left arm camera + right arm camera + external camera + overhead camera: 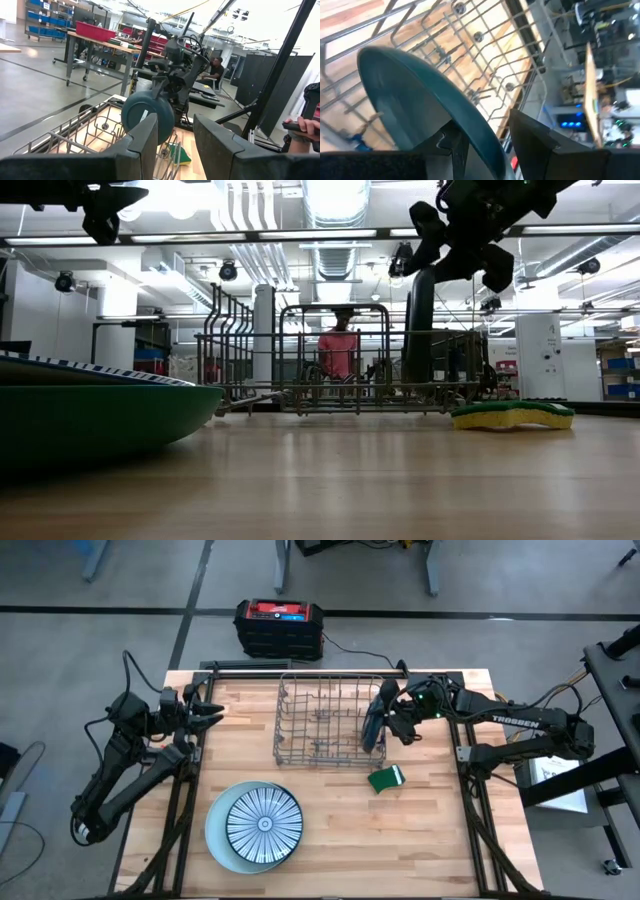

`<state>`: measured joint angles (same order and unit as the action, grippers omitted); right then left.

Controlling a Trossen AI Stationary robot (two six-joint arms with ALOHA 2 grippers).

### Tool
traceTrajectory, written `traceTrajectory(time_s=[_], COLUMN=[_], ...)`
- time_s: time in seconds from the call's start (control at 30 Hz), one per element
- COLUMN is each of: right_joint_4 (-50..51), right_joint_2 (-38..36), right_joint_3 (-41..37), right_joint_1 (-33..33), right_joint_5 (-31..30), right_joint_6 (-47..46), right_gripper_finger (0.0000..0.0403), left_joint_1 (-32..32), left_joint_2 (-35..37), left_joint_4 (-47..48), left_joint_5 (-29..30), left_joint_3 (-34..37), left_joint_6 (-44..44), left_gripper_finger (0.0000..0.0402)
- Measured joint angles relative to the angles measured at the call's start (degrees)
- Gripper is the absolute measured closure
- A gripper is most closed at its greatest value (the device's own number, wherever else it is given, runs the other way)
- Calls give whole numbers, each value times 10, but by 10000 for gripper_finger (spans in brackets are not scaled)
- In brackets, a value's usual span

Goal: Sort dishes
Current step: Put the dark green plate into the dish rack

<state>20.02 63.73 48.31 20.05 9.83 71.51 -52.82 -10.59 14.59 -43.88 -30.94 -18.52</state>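
My right gripper [392, 716] is part open around the rim of a dark teal plate [374, 720] that stands on edge at the right end of the grey wire rack [330, 722]. In the low view the plate [421, 325] hangs upright below the gripper [462, 240], with its lower part down among the rack's wires. A stack of plates [254, 826], with a large pale blue-white one and a striped one on top, lies flat at the near left of the table. My left gripper [212, 712] is open and empty at the table's far left, pointing toward the rack. My right gripper has the teal plate's rim [482, 131] between its two parted fingers, one on each face. In the low view it is open at the plate's upper edge [428, 275], slanting down from the table's right. The plate is upright. I cannot tell whether its lower edge rests on the rack.
A small green white-edged sponge [387, 778] lies on the table just near of the rack's right end. A black and red box [278, 628] stands beyond the far edge. A person [340, 350] is in the room behind. Bare wood lies at the near right.
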Motion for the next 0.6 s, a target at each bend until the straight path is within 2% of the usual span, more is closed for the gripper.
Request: traceTrajectory(time_s=[0.33,0.5,0.6], right_joint_4=[36,55,66], right_joint_2=[-9,-32,-48], right_joint_3=[0,0,0], right_joint_1=[0,0,0], right_joint_5=[-54,-111,-119], right_joint_6=[-63,-136,-173], right_gripper_finger=[284,285,280], left_joint_1=[0,0,0], left_joint_2=[0,0,0], left_joint_4=[0,0,0], left_joint_5=[0,0,0], left_joint_3=[0,0,0], left_joint_6=[0,0,0], left_gripper_finger=[285,285,285])
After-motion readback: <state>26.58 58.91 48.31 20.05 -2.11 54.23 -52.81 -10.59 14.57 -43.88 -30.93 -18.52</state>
